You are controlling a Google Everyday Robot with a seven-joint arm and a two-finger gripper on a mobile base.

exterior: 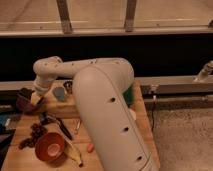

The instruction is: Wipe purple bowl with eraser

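Closest to me, the robot's thick white arm [107, 120] rises from the bottom edge and hides the middle of the wooden table [142, 132]. On the near left corner sits one orange-red bowl [49, 146], with one banana [73, 153] against its right side and one small carrot [90, 147] just beyond that. A little further in lie one dark bunch of grapes [34, 132] and a couple of slim black tools [56, 123]; I cannot tell what these are.

Further back, the arm bends and drops to the single gripper [36, 100], which hangs at the right rim of the one purple bowl [22, 102] on the far left of the table. Its fingers are pressed fully together. A dark shape shows at their tip, but I cannot tell whether it is the eraser or the fingers themselves, and I see no eraser elsewhere. The coming move turns on one thing: the bowl's hollow lies just left of the gripper and slightly lower, so a wipe would call for a short sweep leftward into it. Being round, the bowl has no long axis to line up with.

Behind them stand one grey-blue rounded object [59, 93] and one small can [67, 86], then the metal rail [170, 82] and the dark window.
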